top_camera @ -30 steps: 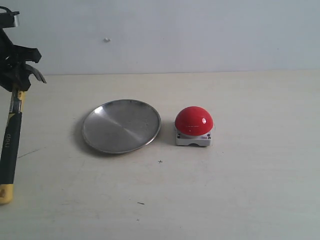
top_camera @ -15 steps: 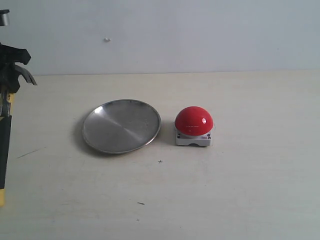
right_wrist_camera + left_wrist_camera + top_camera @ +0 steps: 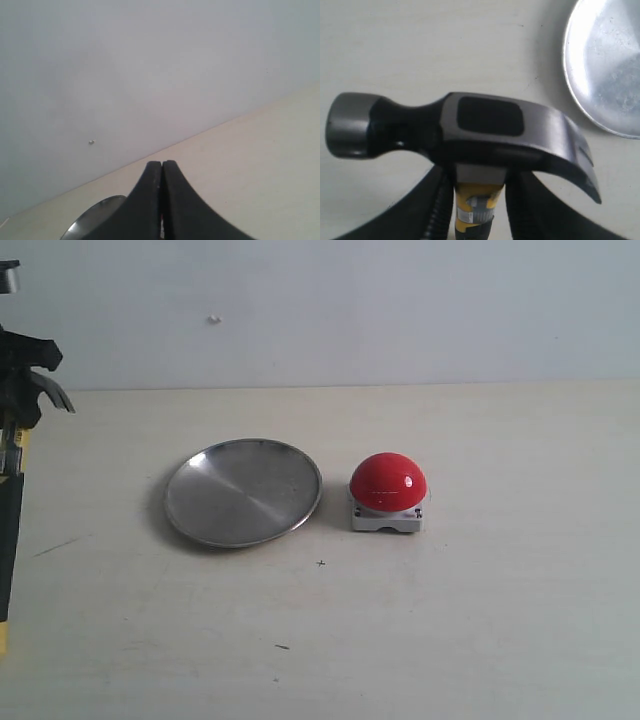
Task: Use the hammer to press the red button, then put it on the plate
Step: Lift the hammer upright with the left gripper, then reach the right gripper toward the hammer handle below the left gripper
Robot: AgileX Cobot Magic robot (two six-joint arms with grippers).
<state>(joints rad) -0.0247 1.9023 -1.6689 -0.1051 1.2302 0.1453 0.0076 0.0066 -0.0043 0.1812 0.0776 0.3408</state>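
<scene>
Left pincer (image 3: 479, 197) is clamped on the hammer (image 3: 490, 117) at its yellow neck, handle upright, head on top. Red button (image 3: 387, 483) is seen well to its right on the surface (image 3: 500, 590), plate (image 3: 243, 492) between. Right pincer (image 3: 162, 200) is pressed together, empty.

You've got a pale bench (image 3: 500, 640) with a few dark specks (image 3: 320, 563) on it, and a grey wall (image 3: 400, 300) along its far edge.
</scene>
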